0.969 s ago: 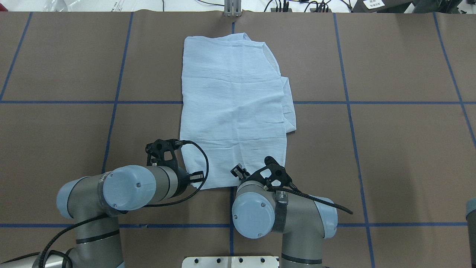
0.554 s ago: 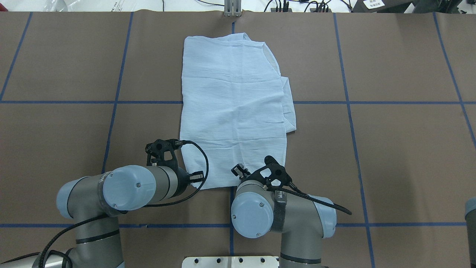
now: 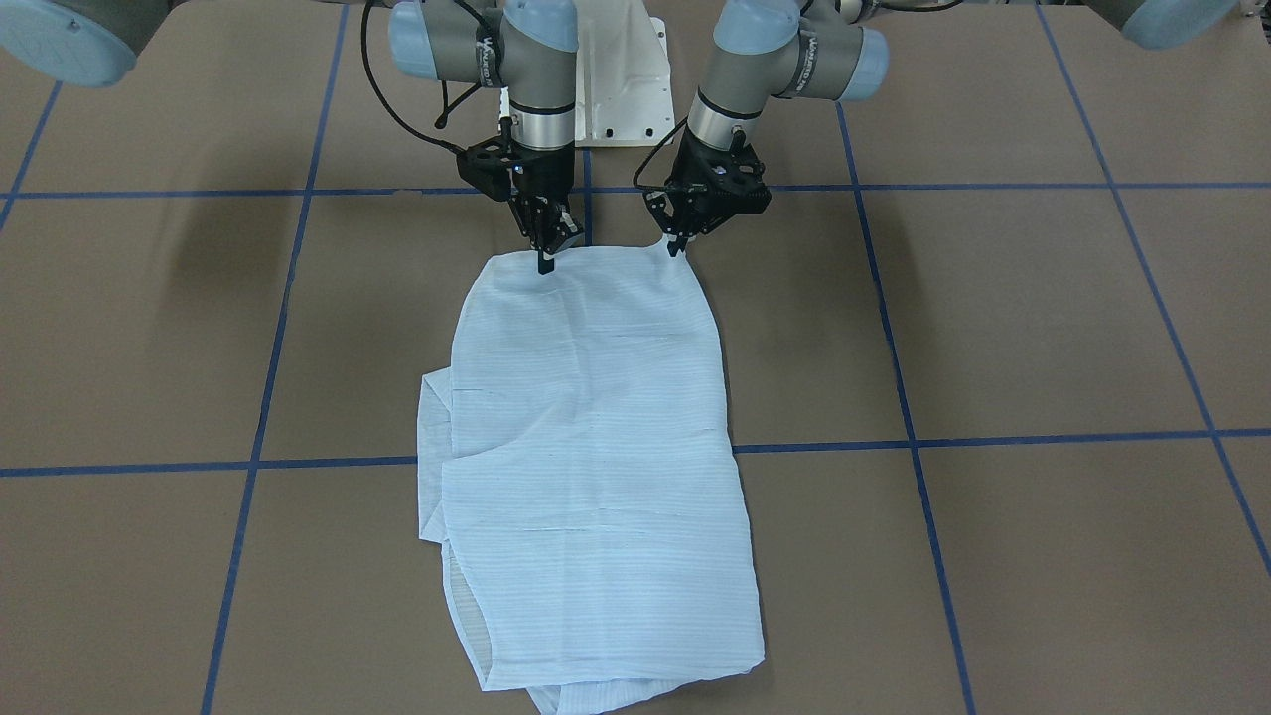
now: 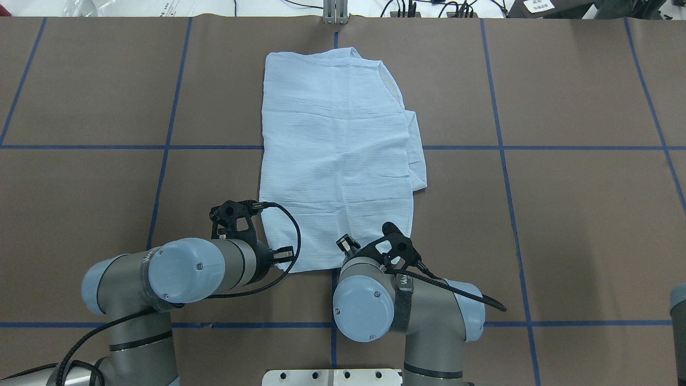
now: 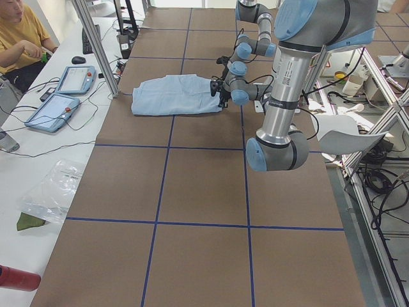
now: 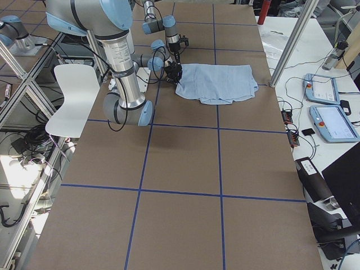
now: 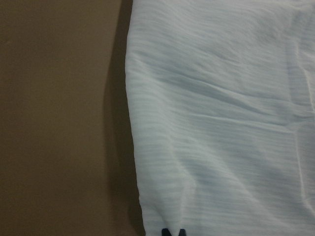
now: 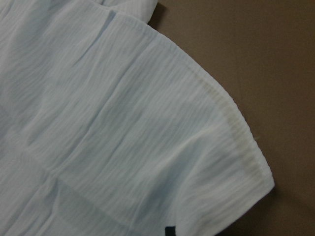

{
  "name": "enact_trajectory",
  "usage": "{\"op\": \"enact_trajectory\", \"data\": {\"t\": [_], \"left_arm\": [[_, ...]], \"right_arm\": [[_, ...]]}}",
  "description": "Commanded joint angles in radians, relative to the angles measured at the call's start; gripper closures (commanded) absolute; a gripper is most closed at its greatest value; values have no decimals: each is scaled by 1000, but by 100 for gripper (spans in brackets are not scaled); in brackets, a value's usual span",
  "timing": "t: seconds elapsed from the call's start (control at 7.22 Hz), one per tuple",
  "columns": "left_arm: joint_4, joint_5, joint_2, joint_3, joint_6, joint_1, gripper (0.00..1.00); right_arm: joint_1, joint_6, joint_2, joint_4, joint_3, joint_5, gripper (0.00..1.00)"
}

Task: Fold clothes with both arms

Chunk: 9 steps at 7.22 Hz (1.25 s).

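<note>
Roughly: left gripper (image 3: 676,248) at shirt's (image 4: 335,155) near-left hem corner, jaws pinched together on peaked cloth. Shirt flat, folded lengthwise, on table (image 4: 563,214). Likely thin, light, limp; take by hem corners. Right gripper (image 3: 544,260) on near hem, inboard of corner; jaws shut on cloth.

Brown table (image 4: 589,214) with blue tape lines (image 4: 589,147), white chair (image 6: 73,95), operator (image 5: 22,35) in yellow.

The shirt (image 4: 337,161) is thin matt cloth, finely ribbed and softly creased; the table cover (image 4: 579,225) looks like matt brown paper, lined with smooth blue tape (image 4: 579,147); the left arm (image 4: 236,262) and right arm (image 4: 429,321) are satin grey metal with smooth light-blue caps (image 4: 185,271); the black cables (image 4: 469,291) look braided.
</note>
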<state>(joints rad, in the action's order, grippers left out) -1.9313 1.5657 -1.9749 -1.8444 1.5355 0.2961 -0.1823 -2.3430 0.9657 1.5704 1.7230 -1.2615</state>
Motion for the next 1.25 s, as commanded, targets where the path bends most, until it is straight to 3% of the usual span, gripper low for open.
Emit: {"op": "enact_trajectory", "data": {"t": [0.0, 0.28, 0.55, 0.83, 1.11], "left_arm": [[0, 5, -16, -28, 0, 0, 100], [6, 8, -1, -168, -2, -5, 100], [143, 30, 7, -325, 5, -17, 100], [283, 48, 2, -468, 32, -38, 100], [359, 48, -19, -465, 18, -29, 100]], "right_arm": [[-6, 1, 2, 5, 42, 1, 100], [3, 2, 78, 13, 194, 4, 100], [82, 1, 103, 241, 446, 10, 100], [159, -1, 90, 412, 625, 46, 100], [117, 52, 36, 424, 583, 50, 100]]}}
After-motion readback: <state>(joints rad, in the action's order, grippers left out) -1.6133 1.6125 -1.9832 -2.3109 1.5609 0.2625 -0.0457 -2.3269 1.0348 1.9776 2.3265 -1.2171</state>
